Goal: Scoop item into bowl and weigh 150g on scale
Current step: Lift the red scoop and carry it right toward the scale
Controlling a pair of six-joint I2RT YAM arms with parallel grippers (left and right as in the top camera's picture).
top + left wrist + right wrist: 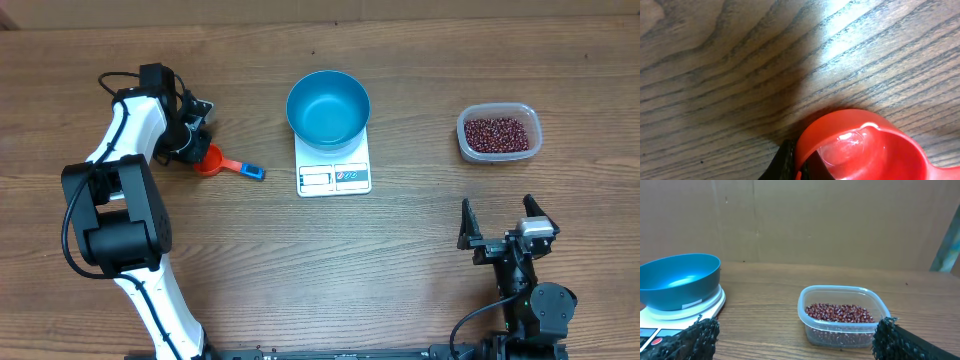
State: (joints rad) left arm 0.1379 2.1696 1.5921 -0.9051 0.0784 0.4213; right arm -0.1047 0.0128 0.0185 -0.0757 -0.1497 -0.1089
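Glossy red plastic scoop, rim pinched by the closed left hand; right hand open.

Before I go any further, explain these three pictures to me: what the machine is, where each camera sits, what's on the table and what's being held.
These are two robot arms at a wooden table, each ending in two-fingered jaws. One picture looks down from above; the other two come from small cameras on each wrist, looking past that arm's own fingers.

On the table a blue bowl, empty, sits on a small white scale. To the right stands a clear tub of dark red beans. On the left lies a red scoop with a blue-tipped handle.

The left gripper has closed on the scoop's rim; its wrist camera shows the red cup up close. The right gripper waits with jaws wide open, holding nothing, facing the tub.
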